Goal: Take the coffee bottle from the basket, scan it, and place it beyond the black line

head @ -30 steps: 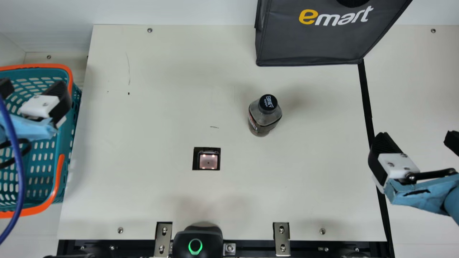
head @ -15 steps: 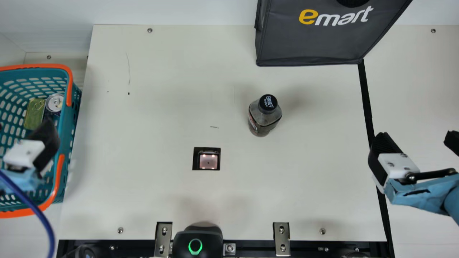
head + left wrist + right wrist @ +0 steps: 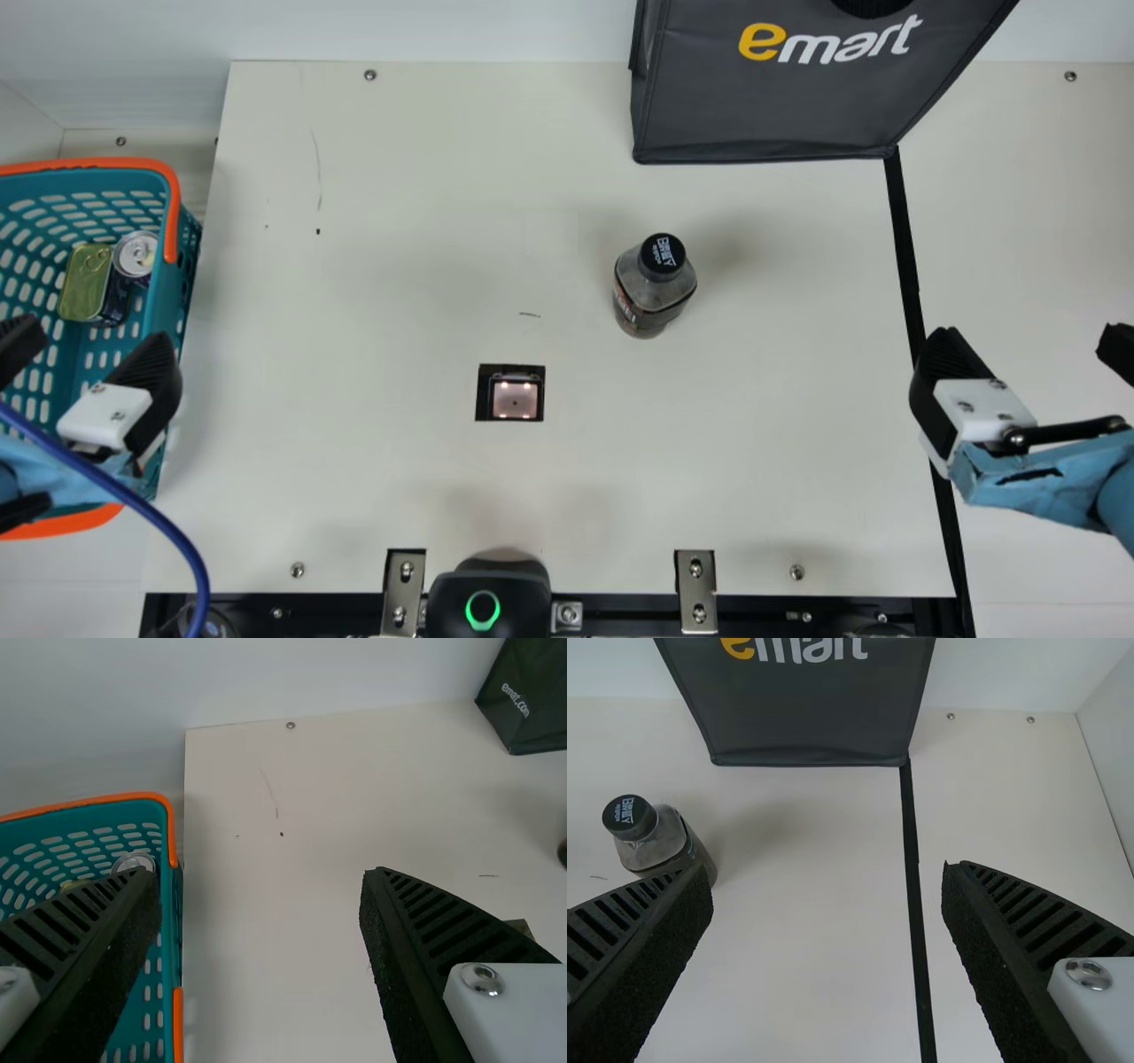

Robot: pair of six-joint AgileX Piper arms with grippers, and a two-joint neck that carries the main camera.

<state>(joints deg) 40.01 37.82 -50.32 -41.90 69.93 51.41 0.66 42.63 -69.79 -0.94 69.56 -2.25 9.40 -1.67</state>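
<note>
Coffee btl out of basket, stood on tabletop, R of frame ctr; scan can't be confirmed. Placement past black line left to be done. L claw (lower L), R claw (R edge): spread, empty.

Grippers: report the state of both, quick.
Left gripper: open, holding nothing, by the basket.
Right gripper: open, holding nothing.

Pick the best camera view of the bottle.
Main view: bottle whole, nothing in front. Right wrist view: cap and shoulders clear, lower body partly behind a finger. Left wrist view: a dark sliver at the edge.
</note>
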